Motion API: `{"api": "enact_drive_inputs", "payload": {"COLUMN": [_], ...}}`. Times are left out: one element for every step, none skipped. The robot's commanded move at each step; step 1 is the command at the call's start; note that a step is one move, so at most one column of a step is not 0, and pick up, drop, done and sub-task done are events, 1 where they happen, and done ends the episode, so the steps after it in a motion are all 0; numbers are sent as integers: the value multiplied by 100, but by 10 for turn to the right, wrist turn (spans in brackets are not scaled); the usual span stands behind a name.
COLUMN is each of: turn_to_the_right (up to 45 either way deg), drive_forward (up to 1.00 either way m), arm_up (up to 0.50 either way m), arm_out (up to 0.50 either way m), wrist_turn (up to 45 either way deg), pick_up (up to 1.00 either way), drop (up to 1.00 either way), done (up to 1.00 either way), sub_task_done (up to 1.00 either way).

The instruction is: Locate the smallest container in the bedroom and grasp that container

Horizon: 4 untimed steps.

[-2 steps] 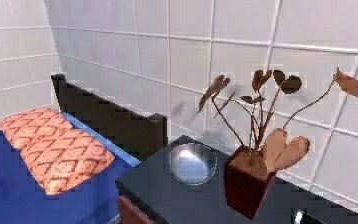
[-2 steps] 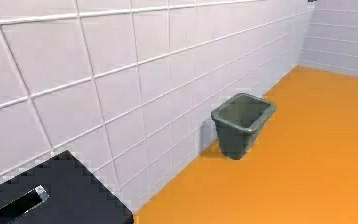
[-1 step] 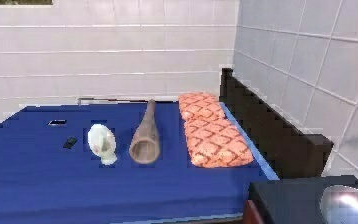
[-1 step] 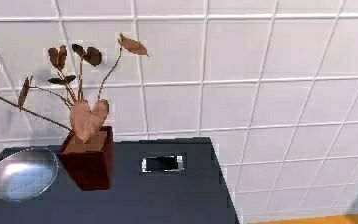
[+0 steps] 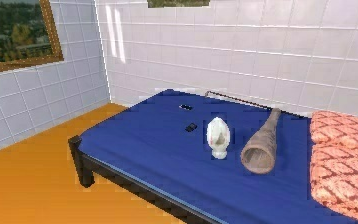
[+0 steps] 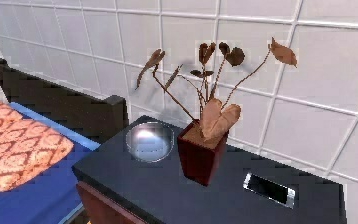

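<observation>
potted plant just beside bowl, phone on nightstand front

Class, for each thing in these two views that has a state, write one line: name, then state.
bowl, upright on the nightstand
potted plant, upright, leaves brown
phone, lying flat
brown vase, lying on its side on the bed
white figure, standing upright
pillow, lying flat
picture, hanging on the wall

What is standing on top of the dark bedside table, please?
A metal bowl, a potted plant and a phone; the tabletop behind the pot is hidden.
</observation>
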Motion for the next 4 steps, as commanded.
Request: {"api": "enact_drive_inputs", "payload": {"turn_to_the_right": [0, 0, 0, 0], "drive_forward": [0, 0, 0, 0], "arm_up": [50, 38, 0, 0], "arm_out": [0, 0, 28, 0], "wrist_turn": [0, 0, 0, 450], "pick_up": [0, 0, 0, 0], "drop": [0, 0, 0, 0], "done": [0, 0, 0, 0], "sub_task_done": [0, 0, 0, 0]}}
